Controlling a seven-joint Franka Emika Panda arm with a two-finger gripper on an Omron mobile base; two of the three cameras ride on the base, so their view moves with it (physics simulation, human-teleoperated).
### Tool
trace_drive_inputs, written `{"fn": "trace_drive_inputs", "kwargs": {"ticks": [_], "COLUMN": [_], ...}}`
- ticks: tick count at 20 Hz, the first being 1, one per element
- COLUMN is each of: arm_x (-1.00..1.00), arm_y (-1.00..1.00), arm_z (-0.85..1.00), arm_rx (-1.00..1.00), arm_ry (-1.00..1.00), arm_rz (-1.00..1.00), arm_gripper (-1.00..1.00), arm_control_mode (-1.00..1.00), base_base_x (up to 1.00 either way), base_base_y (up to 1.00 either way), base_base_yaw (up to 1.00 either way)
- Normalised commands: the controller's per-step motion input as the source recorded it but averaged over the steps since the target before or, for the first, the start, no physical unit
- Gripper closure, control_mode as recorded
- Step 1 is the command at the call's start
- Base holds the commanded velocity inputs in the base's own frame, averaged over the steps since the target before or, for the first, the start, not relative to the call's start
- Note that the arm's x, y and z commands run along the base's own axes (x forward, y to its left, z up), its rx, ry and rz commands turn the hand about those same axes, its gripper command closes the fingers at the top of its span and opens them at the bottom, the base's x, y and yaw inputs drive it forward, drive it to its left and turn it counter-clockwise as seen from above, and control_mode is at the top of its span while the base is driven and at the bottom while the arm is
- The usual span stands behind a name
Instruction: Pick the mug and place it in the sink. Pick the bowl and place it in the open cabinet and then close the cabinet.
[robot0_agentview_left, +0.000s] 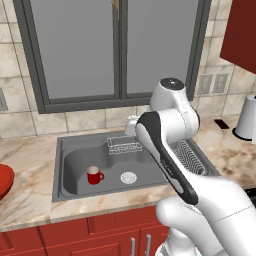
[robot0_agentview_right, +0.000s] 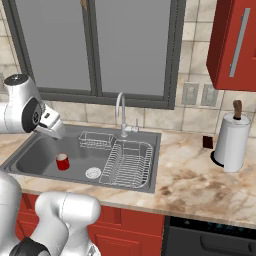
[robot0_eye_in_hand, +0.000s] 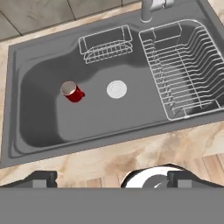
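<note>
glossy red cylindrical mug (robot0_eye_in_hand: 72, 92) upright in grey metal sink (robot0_eye_in_hand: 39, 127).

You see the mug (robot0_agentview_left: 94, 175) upright in the sink (robot0_agentview_left: 75, 155), left of the drain (robot0_agentview_left: 128, 177); the bowl (robot0_agentview_left: 4, 181) sits at the frame's left edge on the surface (robot0_agentview_left: 30, 200).

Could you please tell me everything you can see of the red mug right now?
The mug is small, glossy red and cylindrical, with a pale inside and a side handle. It stands upright on the floor of the grey sink, left of the round drain and apart from it. Nothing else touches it; whether it holds anything cannot be told.
</note>
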Motion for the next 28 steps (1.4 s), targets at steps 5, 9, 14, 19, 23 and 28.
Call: {"fn": "trace_drive_inputs", "kwargs": {"ticks": [5, 9, 14, 19, 23, 28], "arm_x": [-0.09, -0.01, 0.00, -0.03, -0.01, 0.00], "arm_y": [-0.06, -0.13, -0.18, -0.02, 0.00, 0.08], "arm_z": [0.16, 0.30, 0.35, 0.18, 0.00, 0.00], "arm_rx": [0.00, 0.00, -0.01, -0.04, -0.08, -0.05], "arm_ry": [-0.03, 0.00, 0.01, 0.00, -0.06, 0.00], "arm_rz": [0.17, 0.23, 0.24, 0.14, 0.00, 0.00], "arm_gripper": [-1.00, -1.00, -1.00, -1.00, -1.00, -1.00], "arm_control_mode": [-1.00, -1.00, -1.00, -1.00, -1.00, 1.00], "base_base_x": [0.00, 0.00, 0.00, 0.00, 0.00, 0.00], "base_base_y": [0.00, 0.00, 0.00, 0.00, 0.00, 0.28], "base_base_yaw": [0.00, 0.00, 0.00, 0.00, 0.00, 0.00]}}
